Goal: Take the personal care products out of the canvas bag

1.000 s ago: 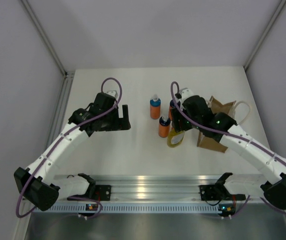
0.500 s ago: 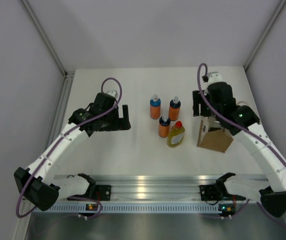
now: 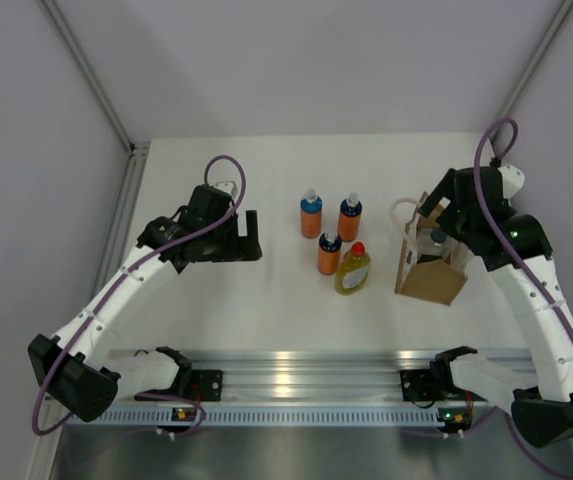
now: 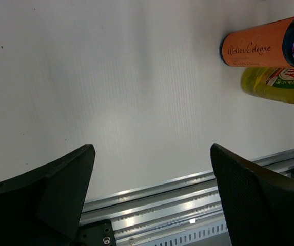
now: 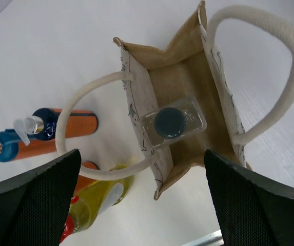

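- Well, the right gripper [image 5: 142, 152] hangs over the bag [image 5: 188, 66] with its jaws spread wide, gripping nothing.
- One product is left inside: the clear bottle [image 5: 192, 119]. It stands upright on the bag's floor, close to the wall on the side of the other bottles, with its dark cap [image 5: 168, 121] facing up.
- On the table [image 3: 266, 290], three orange bottles [image 3: 310, 214] and the yellow bottle [image 3: 352, 269] stand in a cluster just left of the bag.
- The left gripper [image 4: 152, 154] hovers over bare table, well apart from the bag, its jaws also parted and empty.
- I'd judge the step in hand is the reach in for that last bottle. Come straight down, centred on the cap, with the jaws turned to close across the bottle's narrower width.
- One handle [image 5: 60, 138] flops out beside the opening. A finger could snag it, or catch the rim and tip the bag, so stay between the walls.
- Grip below the cap, on the body, then lift straight up until the bottle clears the rim.
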`<move>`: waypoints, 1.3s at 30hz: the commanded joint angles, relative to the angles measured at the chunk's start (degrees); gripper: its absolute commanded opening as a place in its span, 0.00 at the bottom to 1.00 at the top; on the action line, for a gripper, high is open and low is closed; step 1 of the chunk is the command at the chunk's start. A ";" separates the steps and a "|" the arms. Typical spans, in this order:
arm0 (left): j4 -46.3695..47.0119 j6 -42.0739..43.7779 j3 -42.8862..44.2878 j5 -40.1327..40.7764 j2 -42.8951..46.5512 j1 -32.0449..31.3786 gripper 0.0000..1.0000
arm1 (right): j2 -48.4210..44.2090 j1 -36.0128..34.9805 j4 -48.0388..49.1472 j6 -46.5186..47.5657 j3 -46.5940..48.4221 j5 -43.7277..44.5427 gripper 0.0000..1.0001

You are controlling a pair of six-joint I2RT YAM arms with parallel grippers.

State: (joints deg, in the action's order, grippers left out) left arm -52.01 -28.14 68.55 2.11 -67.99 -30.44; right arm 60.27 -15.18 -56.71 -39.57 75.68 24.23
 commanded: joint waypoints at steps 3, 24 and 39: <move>2.17 0.19 0.00 -0.53 1.89 -0.15 0.99 | -1.82 0.50 -6.39 -23.95 -2.99 6.08 1.00; 2.79 0.72 -1.67 0.00 3.03 -0.06 0.98 | 12.14 0.68 -10.70 -49.54 -2.29 11.29 0.84; 2.79 2.30 -1.85 1.49 3.39 -0.06 0.98 | 18.56 1.73 -5.61 -54.47 -9.23 8.47 0.80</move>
State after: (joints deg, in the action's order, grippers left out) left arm -51.44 -27.03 66.92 2.57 -65.84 -30.44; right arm 77.73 -14.68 -64.34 -92.44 68.10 33.21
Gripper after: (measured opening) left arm 0.985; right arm 0.800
